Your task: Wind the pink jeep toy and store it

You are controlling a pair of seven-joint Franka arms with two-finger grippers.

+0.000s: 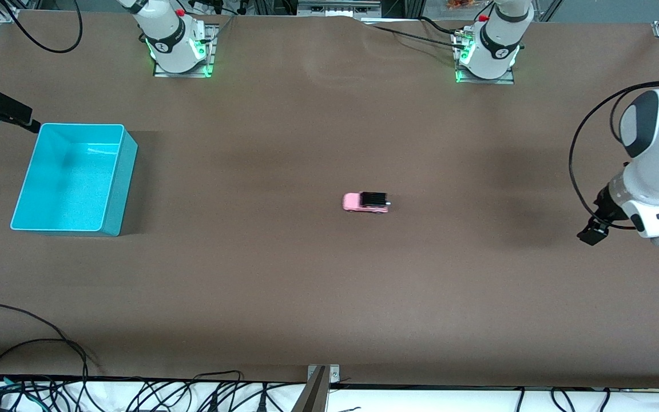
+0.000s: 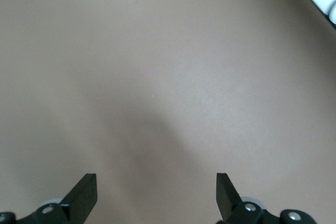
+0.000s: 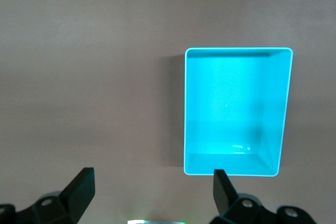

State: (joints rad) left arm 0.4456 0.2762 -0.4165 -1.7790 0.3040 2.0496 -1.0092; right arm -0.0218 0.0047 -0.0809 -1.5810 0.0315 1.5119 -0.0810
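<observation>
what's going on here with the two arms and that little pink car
Nothing is being handled yet. The pink jeep toy sits alone on the brown table, near its middle. The teal bin stands empty toward the right arm's end. The left gripper hangs open over bare table at the left arm's end, well away from the toy. The right gripper is also open, up beside the bin. The right arm is still while the left arm moves, and winding and storing have not begun.

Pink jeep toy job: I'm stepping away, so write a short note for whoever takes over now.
Left gripper: open, empty, over bare table at the left arm's end.
Right gripper: open, empty, up near the teal bin.
Pink jeep toy: on its wheels mid-table, untouched.
The bin holds nothing.
Done: nothing.
Left: grasp the jeep, wind it, store it in the bin.
</observation>
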